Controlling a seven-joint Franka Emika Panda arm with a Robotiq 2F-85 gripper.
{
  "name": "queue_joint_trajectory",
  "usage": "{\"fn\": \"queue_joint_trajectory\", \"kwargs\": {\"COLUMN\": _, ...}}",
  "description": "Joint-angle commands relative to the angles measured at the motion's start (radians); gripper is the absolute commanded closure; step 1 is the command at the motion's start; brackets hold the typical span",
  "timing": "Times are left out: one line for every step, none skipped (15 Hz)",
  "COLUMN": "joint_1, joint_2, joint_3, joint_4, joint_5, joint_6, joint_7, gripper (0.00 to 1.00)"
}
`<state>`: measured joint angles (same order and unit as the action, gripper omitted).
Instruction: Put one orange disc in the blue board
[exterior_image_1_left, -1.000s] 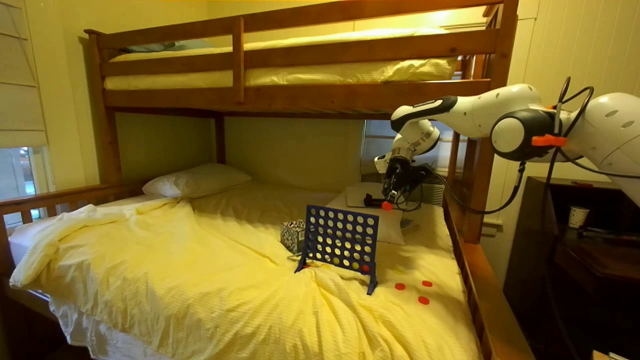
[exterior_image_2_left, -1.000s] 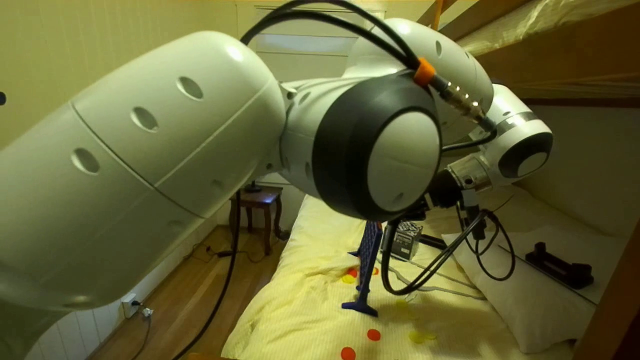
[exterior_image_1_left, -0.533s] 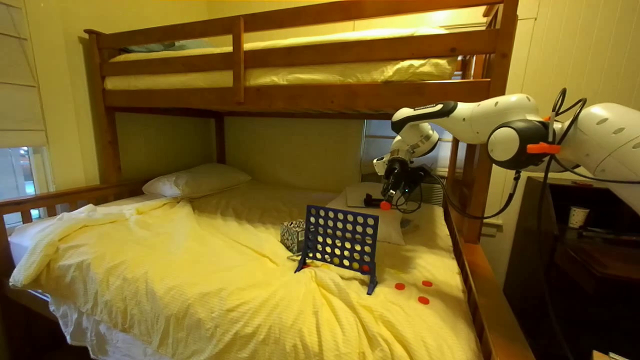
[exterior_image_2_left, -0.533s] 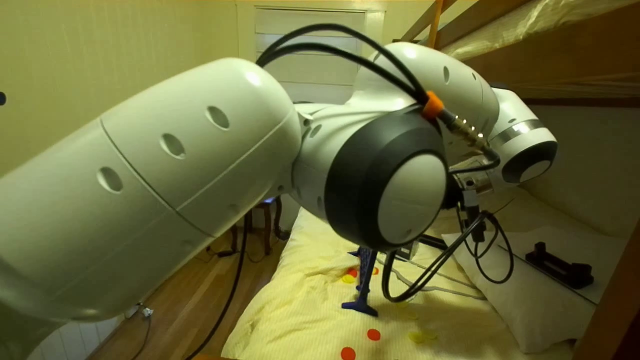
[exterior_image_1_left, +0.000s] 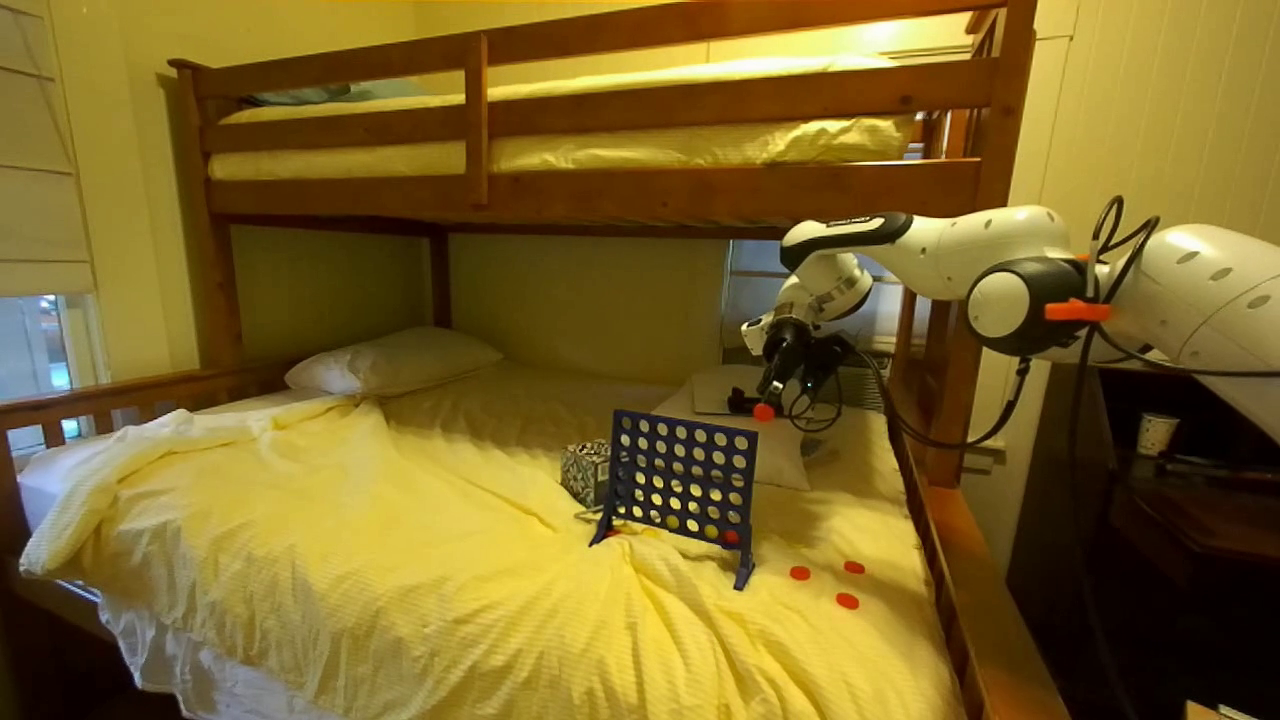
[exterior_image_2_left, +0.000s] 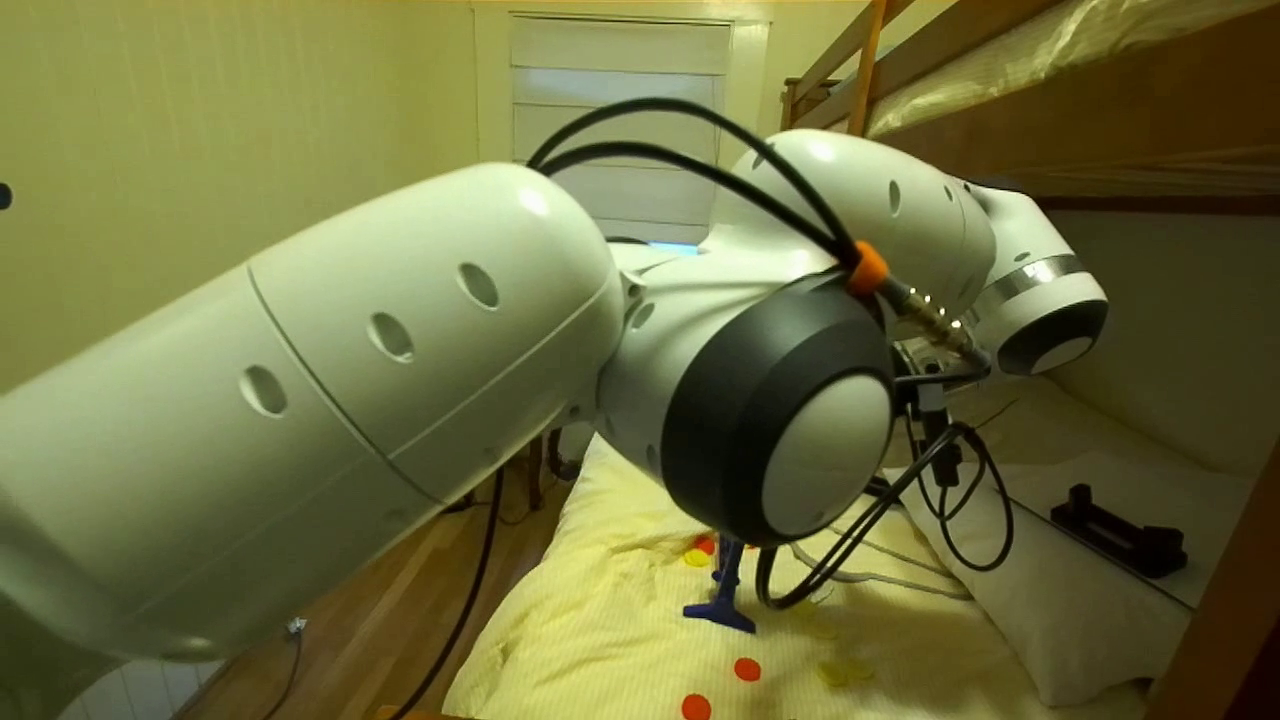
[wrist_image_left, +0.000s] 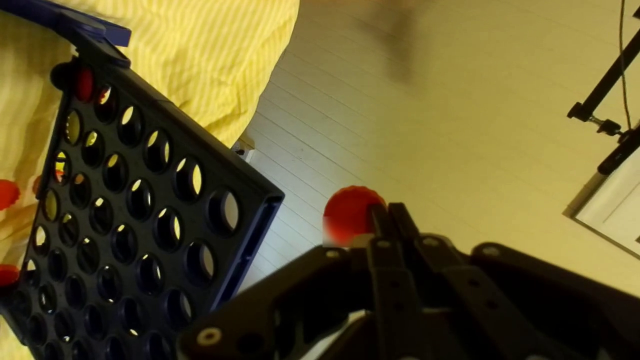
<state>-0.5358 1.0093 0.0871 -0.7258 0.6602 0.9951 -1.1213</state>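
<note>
On bedding (exterior_image_1_left: 330, 540), blue board (wrist_image_left: 145, 237) upright, long axis level, tool (wrist_image_left: 388, 209) gripping disc (wrist_image_left: 351, 206)

The white black-jointed robot arm (exterior_image_1_left: 945, 258) has sunk at its elbow (exterior_image_1_left: 1000, 303). In an exterior view, its black two-fingered gripper (exterior_image_1_left: 770, 394) and the held round orange-red disc (exterior_image_1_left: 763, 412) have shifted slightly left; in an exterior view, the arm covers more of the dark blue grid rack (exterior_image_2_left: 730, 560) and less of the far, pale window blind (exterior_image_2_left: 625, 78).
</note>
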Motion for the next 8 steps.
{"fn": "queue_joint_trajectory", "kwargs": {"joint_1": -0.005, "joint_2": 0.057, "joint_3": 0.020, "joint_4": 0.089, "joint_5": 0.029, "joint_6": -0.029, "joint_7": 0.076, "gripper": 0.99}}
{"fn": "queue_joint_trajectory", "kwargs": {"joint_1": -0.005, "joint_2": 0.061, "joint_3": 0.023, "joint_4": 0.095, "joint_5": 0.029, "joint_6": -0.028, "joint_7": 0.084, "gripper": 0.99}}
{"fn": "queue_joint_trajectory", "kwargs": {"joint_1": -0.006, "joint_2": 0.064, "joint_3": 0.026, "joint_4": 0.101, "joint_5": 0.029, "joint_6": -0.028, "joint_7": 0.092, "gripper": 0.99}}
{"fn": "queue_joint_trajectory", "kwargs": {"joint_1": -0.007, "joint_2": 0.069, "joint_3": 0.029, "joint_4": 0.106, "joint_5": 0.031, "joint_6": -0.027, "joint_7": 0.099, "gripper": 0.99}}
{"fn": "queue_joint_trajectory", "kwargs": {"joint_1": -0.007, "joint_2": 0.074, "joint_3": 0.033, "joint_4": 0.113, "joint_5": 0.033, "joint_6": -0.028, "joint_7": 0.109, "gripper": 0.99}}
{"fn": "queue_joint_trajectory", "kwargs": {"joint_1": -0.007, "joint_2": 0.077, "joint_3": 0.035, "joint_4": 0.116, "joint_5": 0.033, "joint_6": -0.026, "joint_7": 0.117, "gripper": 0.99}}
{"fn": "queue_joint_trajectory", "kwargs": {"joint_1": -0.007, "joint_2": 0.081, "joint_3": 0.038, "joint_4": 0.121, "joint_5": 0.032, "joint_6": -0.026, "joint_7": 0.123, "gripper": 0.99}}
{"fn": "queue_joint_trajectory", "kwargs": {"joint_1": -0.007, "joint_2": 0.084, "joint_3": 0.040, "joint_4": 0.125, "joint_5": 0.032, "joint_6": -0.025, "joint_7": 0.131, "gripper": 0.99}}
